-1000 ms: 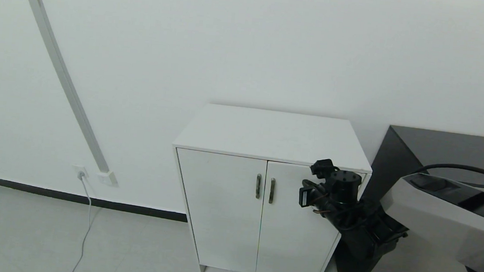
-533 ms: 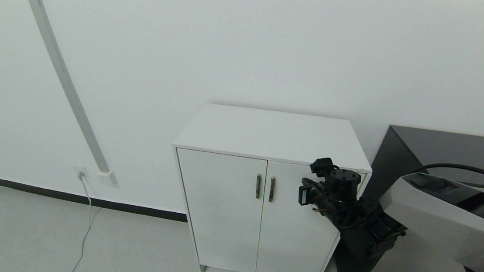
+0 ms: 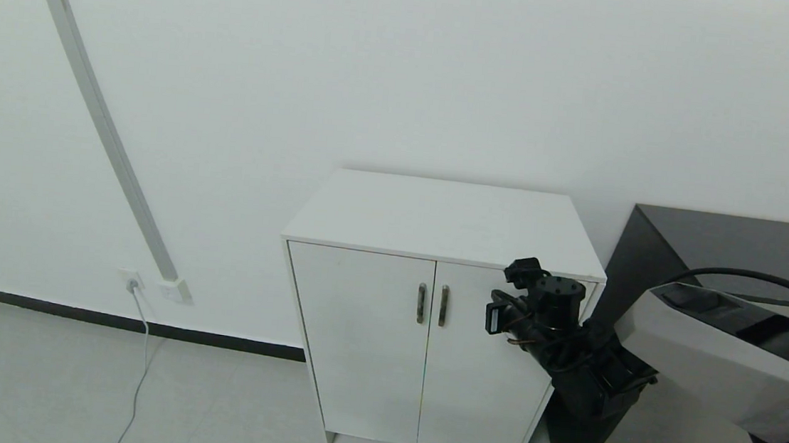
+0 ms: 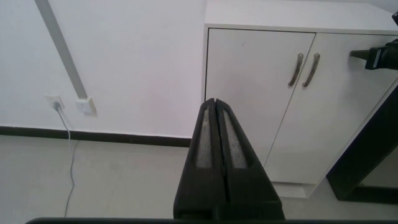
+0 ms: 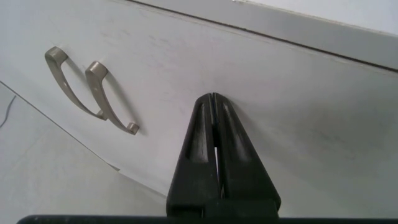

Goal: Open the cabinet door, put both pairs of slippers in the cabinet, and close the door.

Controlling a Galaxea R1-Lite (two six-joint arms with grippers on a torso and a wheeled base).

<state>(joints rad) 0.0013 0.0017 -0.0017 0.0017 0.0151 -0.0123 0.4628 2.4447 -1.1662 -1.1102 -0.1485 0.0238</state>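
Fingers of the left gripper [image 4: 214,101] are pressed together on nothing, well short of the cabinet [image 3: 437,218]; the right gripper [image 5: 212,97], likewise closed and empty, sits close to the shut right door [image 5: 298,106], right of the handles [image 5: 109,101]; farther back, the cabinet stands against the wall [image 3: 379,70].

- cabinet [image 3: 438,214]: plain white, top and both doors, no pattern
- door handles [image 3: 421,303]: dull brushed silver-grey
- right gripper [image 5: 213,98]: matt black
- left gripper [image 4: 215,101]: black, with grey finger pads [image 4: 202,140]
- wall [image 3: 407,73]: plain white
- skirting [image 3: 142,329]: black band
- floor [image 3: 31,375]: pale grey tiles
- cable duct [image 3: 91,102]: light grey
- wall socket [image 3: 130,278] and cord [image 3: 138,370]: white
- furniture right of the cabinet [image 3: 721,243]: glossy black
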